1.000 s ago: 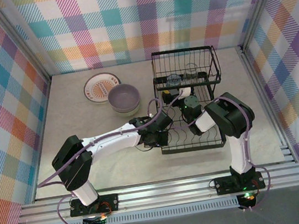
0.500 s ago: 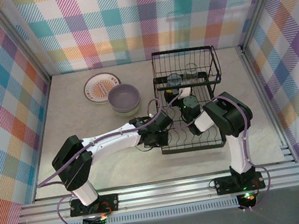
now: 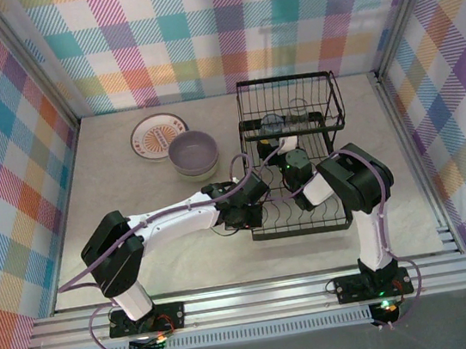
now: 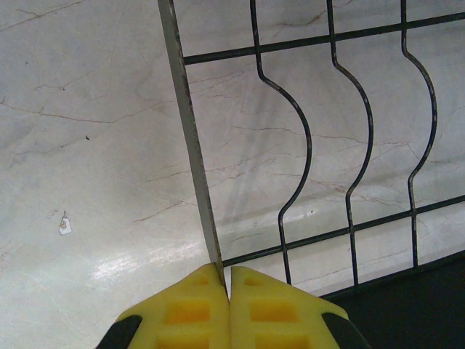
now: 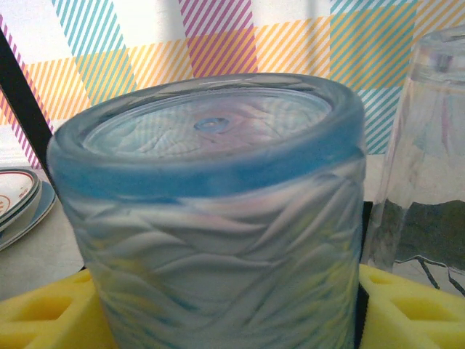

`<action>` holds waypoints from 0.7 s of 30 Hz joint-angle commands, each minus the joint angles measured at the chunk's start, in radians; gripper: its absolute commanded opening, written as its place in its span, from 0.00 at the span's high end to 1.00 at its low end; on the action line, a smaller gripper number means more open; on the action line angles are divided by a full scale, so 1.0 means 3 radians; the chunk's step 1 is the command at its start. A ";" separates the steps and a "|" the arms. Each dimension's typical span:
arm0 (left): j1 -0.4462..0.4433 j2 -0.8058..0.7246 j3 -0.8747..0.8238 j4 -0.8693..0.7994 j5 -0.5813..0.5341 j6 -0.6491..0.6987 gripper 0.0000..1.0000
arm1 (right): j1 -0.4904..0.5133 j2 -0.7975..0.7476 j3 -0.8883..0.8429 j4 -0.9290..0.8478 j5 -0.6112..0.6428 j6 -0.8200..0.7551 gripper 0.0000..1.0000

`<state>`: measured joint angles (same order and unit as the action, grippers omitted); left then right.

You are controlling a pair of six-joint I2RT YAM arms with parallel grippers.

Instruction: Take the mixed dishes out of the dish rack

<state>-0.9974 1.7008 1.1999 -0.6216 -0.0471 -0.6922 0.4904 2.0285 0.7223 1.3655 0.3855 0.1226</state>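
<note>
The dish rack is black wire with a raised upper basket. My left gripper is at its front left corner. Its yellow pads are shut on the rack's grey edge bar. A bluish glass tumbler stands upside down in the upper basket. My right gripper reaches under the basket edge and is closed round the tumbler, a yellow pad on each flank. The sunburst plate and lavender bowl sit on the table left of the rack.
A second, clear glass stands upside down right beside the tumbler, also in the basket. Stacked plates lie at the far left of the right wrist view. Checked walls close in the table on three sides.
The right gripper's jaws have narrowed round the tumbler and its wrist has edged slightly toward the basket. The left arm has not moved.
</note>
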 commanded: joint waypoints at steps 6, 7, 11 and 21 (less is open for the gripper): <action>-0.0158 -0.0047 0.0095 -0.0004 0.0325 0.0077 1.00 | -0.0003 -0.0082 -0.0055 0.0137 0.0009 0.0137 0.66; -0.0158 -0.0043 0.0101 0.0001 0.0326 0.0073 1.00 | -0.0003 -0.0097 -0.0073 0.0137 0.0009 0.0142 0.67; -0.0158 -0.0017 0.0111 0.0032 0.0325 0.0058 1.00 | -0.0003 -0.0147 -0.0147 0.0137 0.0004 0.0161 0.71; -0.0158 0.0031 0.0150 0.0042 0.0290 0.0042 1.00 | -0.0003 -0.0220 -0.0297 0.0138 -0.0048 0.0214 0.76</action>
<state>-1.0019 1.7027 1.2026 -0.6247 -0.0433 -0.7040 0.4904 1.9865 0.6563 1.3811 0.3782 0.1593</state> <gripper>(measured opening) 0.053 0.682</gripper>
